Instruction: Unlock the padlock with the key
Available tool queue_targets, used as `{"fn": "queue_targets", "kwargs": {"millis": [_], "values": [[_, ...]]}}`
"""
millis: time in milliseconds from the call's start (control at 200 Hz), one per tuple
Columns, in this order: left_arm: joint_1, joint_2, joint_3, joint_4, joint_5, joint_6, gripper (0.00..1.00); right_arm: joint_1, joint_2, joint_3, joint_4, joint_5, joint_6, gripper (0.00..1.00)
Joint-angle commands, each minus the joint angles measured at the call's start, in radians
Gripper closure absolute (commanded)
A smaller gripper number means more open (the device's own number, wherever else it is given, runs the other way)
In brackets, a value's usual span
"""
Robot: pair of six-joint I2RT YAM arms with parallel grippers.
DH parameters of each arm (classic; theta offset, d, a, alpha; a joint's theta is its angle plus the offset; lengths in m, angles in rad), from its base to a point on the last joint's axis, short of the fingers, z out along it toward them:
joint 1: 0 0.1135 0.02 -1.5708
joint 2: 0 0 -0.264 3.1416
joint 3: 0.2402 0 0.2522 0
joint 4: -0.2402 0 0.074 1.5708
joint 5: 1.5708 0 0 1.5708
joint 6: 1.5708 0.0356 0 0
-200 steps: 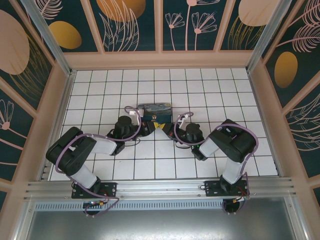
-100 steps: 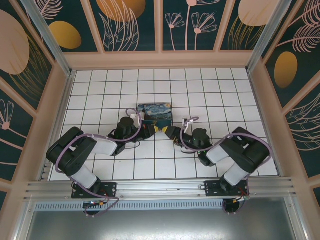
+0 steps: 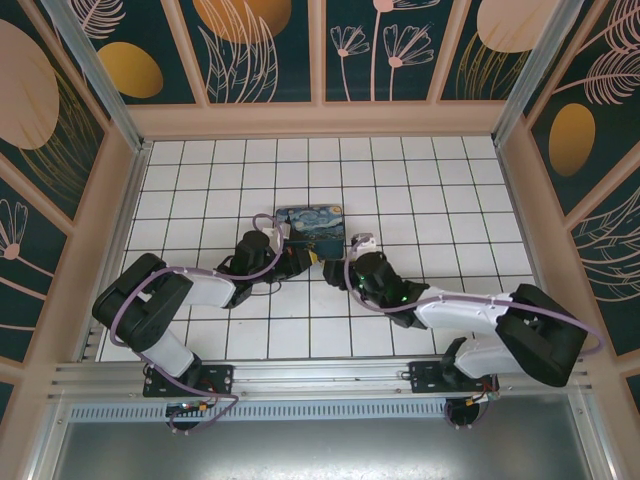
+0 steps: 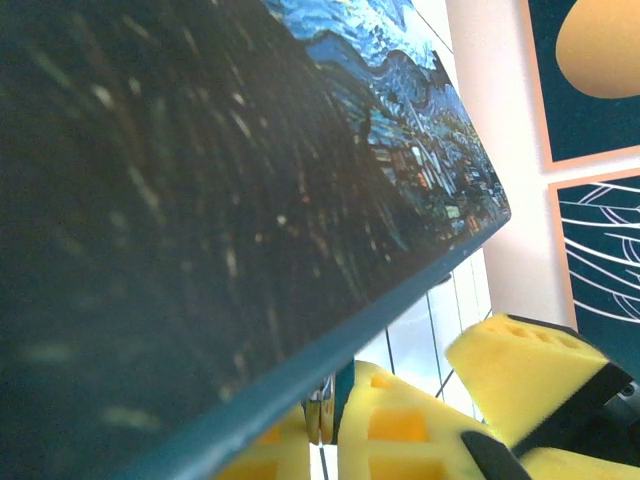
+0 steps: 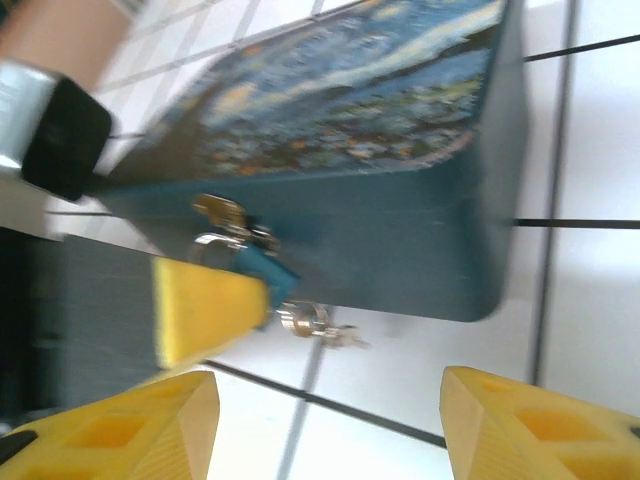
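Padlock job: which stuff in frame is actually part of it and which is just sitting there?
In the job:
padlock, hanging on a brass latch
key, on its ring just below the padlock
left tool, pinching the padlock
right tool, open, facing them

Just there:
painted box
tiled table
patterned walls

top external: high behind the arm bases, facing down, far | left wrist: behind the left pincer [image 3: 306, 258], very close to the painted box [image 3: 308, 225], looking along its lid | right wrist: behind the right pincer [image 5: 325, 385], low, close, facing the box's front wall ahead | shared: the box, all three views
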Motion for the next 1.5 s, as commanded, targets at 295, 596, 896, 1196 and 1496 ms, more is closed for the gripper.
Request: {"fn": "queue_targets", "kwargs": {"millis": [295, 596, 896, 1196, 1496], "values": [[0.005, -0.030, 0.022, 0.002, 0.031, -0.004, 1.00, 0.166, 0.248, 0.102, 0.001, 0.411, -0.340, 0.42], [0.006, -0.041, 0.019, -0.004, 0.031, -0.003, 1.00, 0.162, 0.373, 0.205, 0.025, 0.435, -0.406, 0.42], [0.006, -0.044, 0.013, -0.012, 0.035, 0.005, 1.00, 0.119, 0.379, 0.243, 0.019, 0.418, -0.446, 0.48], [0.006, -0.039, 0.005, -0.013, 0.036, 0.017, 1.00, 0.069, 0.332, 0.234, 0.023, 0.314, -0.476, 0.77], [0.006, -0.035, -0.006, -0.016, 0.039, 0.030, 1.00, -0.039, 0.240, 0.213, 0.036, -0.059, -0.406, 0.98]]}}
